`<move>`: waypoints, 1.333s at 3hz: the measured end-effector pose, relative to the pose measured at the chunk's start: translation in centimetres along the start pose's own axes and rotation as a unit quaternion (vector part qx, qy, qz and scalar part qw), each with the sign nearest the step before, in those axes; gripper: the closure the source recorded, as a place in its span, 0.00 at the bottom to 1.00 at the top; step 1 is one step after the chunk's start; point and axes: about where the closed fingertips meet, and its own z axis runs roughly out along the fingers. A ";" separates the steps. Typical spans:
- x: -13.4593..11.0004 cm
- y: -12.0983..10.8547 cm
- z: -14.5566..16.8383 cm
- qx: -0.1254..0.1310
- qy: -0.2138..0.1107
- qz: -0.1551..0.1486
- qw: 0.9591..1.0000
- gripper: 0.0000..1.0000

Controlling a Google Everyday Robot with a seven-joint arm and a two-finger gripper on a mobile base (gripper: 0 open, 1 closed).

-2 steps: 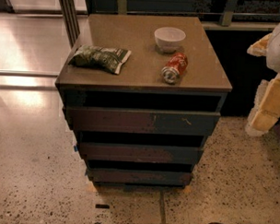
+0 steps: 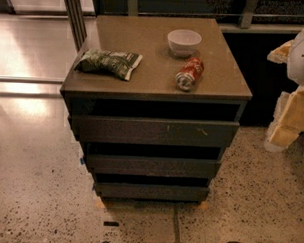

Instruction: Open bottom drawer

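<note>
You are looking down at a speckled stone floor (image 2: 34,199), which turns glossy and reflective toward the upper left. A dark wooden cabinet (image 2: 153,88) stands in the middle of it, with three drawer fronts stacked below its flat top. The top drawer (image 2: 154,131) has the widest front and the middle drawer (image 2: 153,165) sits under it. The bottom drawer (image 2: 151,191) is the lowest and narrowest front, just above the floor, with a dark gap over it and none of its inside showing. The gripper (image 2: 290,121) is at the right edge, a pale blocky shape well apart from the drawers; how wide it stands is not discernible, and nothing shows in its hold. On the cabinet top lie a green snack bag (image 2: 108,63) at left, a white bowl (image 2: 184,42) at the back and a red can (image 2: 189,73) on its side just in front of it.
</note>
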 end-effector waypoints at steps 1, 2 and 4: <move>-0.9 3.6 4.8 -0.008 -0.029 -0.008 1.000 0.00; -1.5 7.3 10.9 -0.032 -0.042 -0.010 0.999 0.00; 0.7 11.7 20.3 -0.087 -0.031 0.017 0.996 0.00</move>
